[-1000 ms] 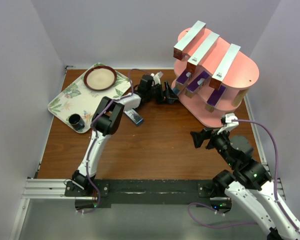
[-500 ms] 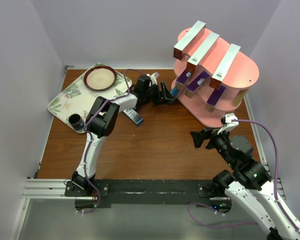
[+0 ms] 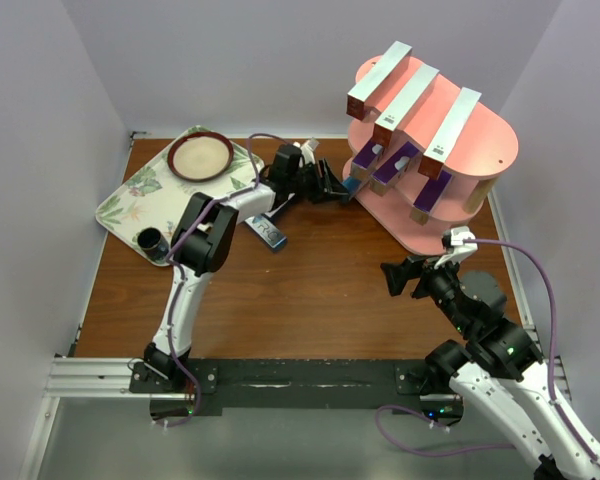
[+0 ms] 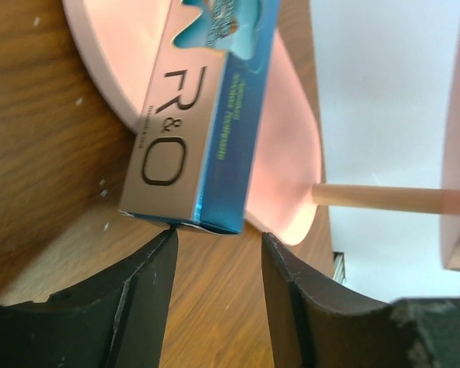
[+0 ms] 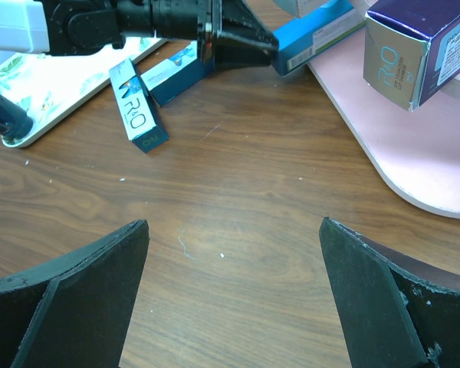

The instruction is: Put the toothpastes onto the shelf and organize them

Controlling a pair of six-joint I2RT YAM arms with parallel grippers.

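The pink three-tier shelf (image 3: 470, 150) stands at the back right. Three silver-and-red toothpastes (image 3: 405, 105) lie across its top board, and purple ones (image 3: 395, 165) sit on the middle board. A blue "R&O" toothpaste (image 4: 192, 130) leans with one end on the bottom board (image 4: 291, 153). My left gripper (image 4: 218, 232) is right at its near end, jaws narrowly open, one fingertip touching the box's corner and nothing between them. Two more blue-and-white toothpastes (image 5: 138, 107) lie on the table. My right gripper (image 5: 234, 222) hovers wide open over bare wood.
A leaf-patterned tray (image 3: 130, 205) at the back left carries a brown-rimmed bowl (image 3: 200, 157) and a small dark cup (image 3: 153, 242). White walls close in the table on three sides. A wooden post (image 4: 383, 195) joins the shelf's boards.
My left gripper has risen slightly beside the shelf's bottom board and its jaws have narrowed a lot. The right arm has not moved.
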